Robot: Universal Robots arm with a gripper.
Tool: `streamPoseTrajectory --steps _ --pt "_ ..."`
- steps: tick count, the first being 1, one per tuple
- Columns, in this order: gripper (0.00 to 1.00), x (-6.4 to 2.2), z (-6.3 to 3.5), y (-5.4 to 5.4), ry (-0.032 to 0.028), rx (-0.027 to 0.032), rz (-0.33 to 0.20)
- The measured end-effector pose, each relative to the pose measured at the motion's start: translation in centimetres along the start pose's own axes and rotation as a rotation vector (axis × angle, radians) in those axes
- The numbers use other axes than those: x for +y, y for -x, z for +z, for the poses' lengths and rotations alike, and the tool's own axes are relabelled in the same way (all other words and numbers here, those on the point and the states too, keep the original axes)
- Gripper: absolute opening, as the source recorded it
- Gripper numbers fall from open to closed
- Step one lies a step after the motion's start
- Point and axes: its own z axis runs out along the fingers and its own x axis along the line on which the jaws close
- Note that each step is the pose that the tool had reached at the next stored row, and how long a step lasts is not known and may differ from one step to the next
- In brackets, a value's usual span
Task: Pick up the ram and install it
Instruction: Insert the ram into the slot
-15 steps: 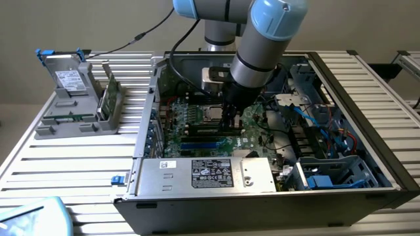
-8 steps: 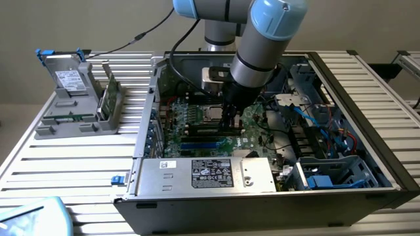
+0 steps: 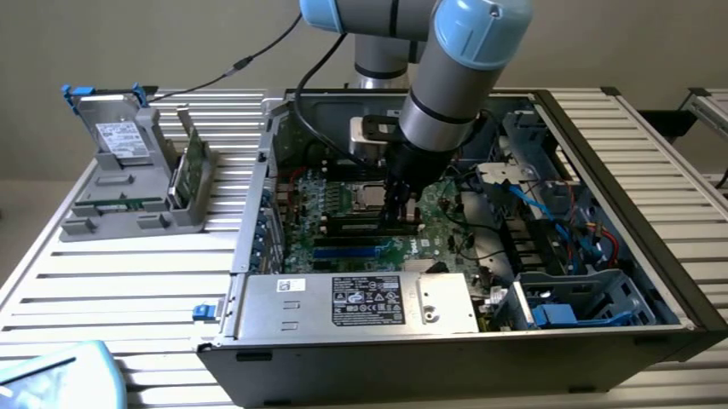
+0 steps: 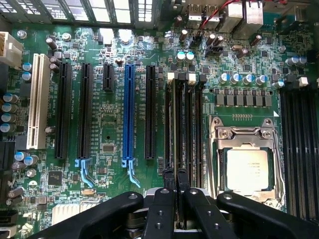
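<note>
1. Exterior view, progress: the arm (image 3: pixel 455 77) reaches down into the open computer case (image 3: pixel 637 256). Its gripper (image 3: pixel 398 204) sits low over the motherboard (image 3: pixel 341 247), right at the memory slots beside the processor (image 3: pixel 364 198). I judge the pick-up done and the work now at the slot.
2. Exterior view, count: one arm, one case and one power supply (image 3: pixel 364 298). One grey holder (image 3: pixel 114 213) stands on the table, on the exterior view's left of the case. In it are one drive (image 3: pixel 119 136) and two green cards (image 3: pixel 191 170).
3. Wrist view, progress: the fingers (image 4: pixel 162 199) are pressed almost together, pinching the top edge of the ram (image 4: pixel 177 124). The ram stands on edge, in line with the bank of memory slots (image 4: pixel 197 124) just beside the processor socket. I cannot tell which slot of the bank it sits over, nor whether it is pushed fully home. By my reading the installing is under way and not shown finished, since the gripper has not let go.
4. Wrist view, count:
   - one ram and one processor
   - four memory slots in the bank by the ram
   - a second bank (image 4: pixel 299 129) on the far side of the socket, cut by the frame edge
   - one white slot (image 4: pixel 39 107)
   - one blue slot (image 4: pixel 128 112)
   - three long black slots (image 4: pixel 85 112)
   - one short black slot (image 4: pixel 107 77)
</note>
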Motion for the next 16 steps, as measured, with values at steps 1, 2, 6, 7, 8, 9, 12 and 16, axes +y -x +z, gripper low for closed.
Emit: streamPoseTrajectory --steps 1,2,6,7,8,9,12,16 --pt "0.13 -0.01 0.0 0.0 -0.0001 0.0003 -0.002" --pt "0.13 -0.03 0.0 0.0 -0.0007 0.0008 -0.004" --pt "0.13 -0.05 -0.01 0.02 -0.0017 0.0013 -0.006" --pt "0.13 -0.05 -0.01 0.02 -0.0017 0.0013 -0.006" --pt "0.13 -0.05 -0.01 0.02 -0.0017 0.0013 -0.007" --pt "0.13 -0.04 -0.01 0.02 -0.0017 0.0014 -0.006" --pt "0.13 -0.04 0.0 0.02 -0.0018 0.0012 -0.006" --pt "0.13 -0.04 -0.01 0.02 -0.0017 0.0013 -0.006"
